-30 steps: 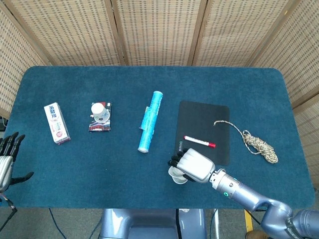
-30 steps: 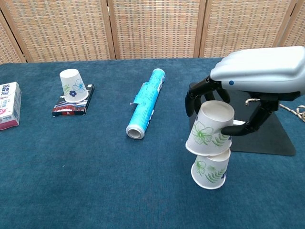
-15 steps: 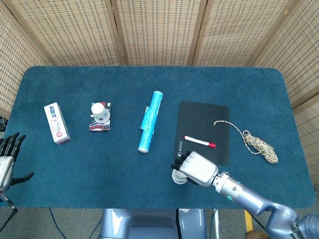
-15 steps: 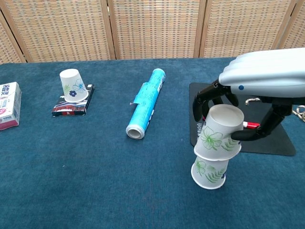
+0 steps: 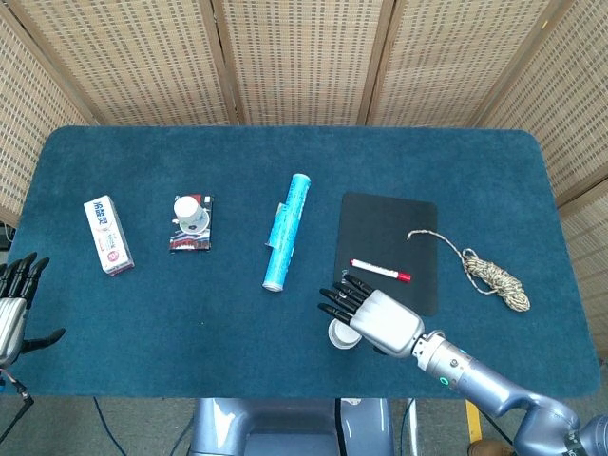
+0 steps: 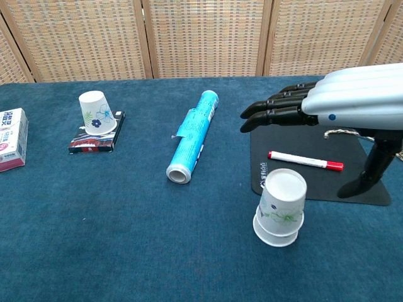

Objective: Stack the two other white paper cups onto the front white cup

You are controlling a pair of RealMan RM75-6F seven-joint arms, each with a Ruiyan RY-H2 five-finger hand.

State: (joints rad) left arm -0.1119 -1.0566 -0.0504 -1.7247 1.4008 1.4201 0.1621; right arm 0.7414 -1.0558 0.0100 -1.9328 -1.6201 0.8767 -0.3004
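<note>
The right hand (image 6: 334,107) is being held open above the table (image 6: 126,239), its dark fingers (image 6: 271,113) stretched out flat and pointing toward the robot's left, with the thumb angled down toward the black mat (image 6: 371,192); nothing is being gripped. In the head view the right hand (image 5: 375,315) is seen at the near edge of the table, with the silver forearm running back toward the lower right corner. Just below and in front of the fingers, two white paper cups with green leaf prints are standing upside down, the upper cup (image 6: 283,196) nested over the front cup (image 6: 277,229), of which only the rim and a low band are showing; the stack is apart from the hand and is resting at the mat's near left corner. The third white cup (image 6: 97,112), printed with blue flowers, is standing upside down on a dark packet (image 6: 94,141) far to the left. A red-capped marker (image 6: 305,160) is lying on the mat. The left hand (image 5: 13,309) is being held at the table's near left edge, fingers apart and holding nothing.
</note>
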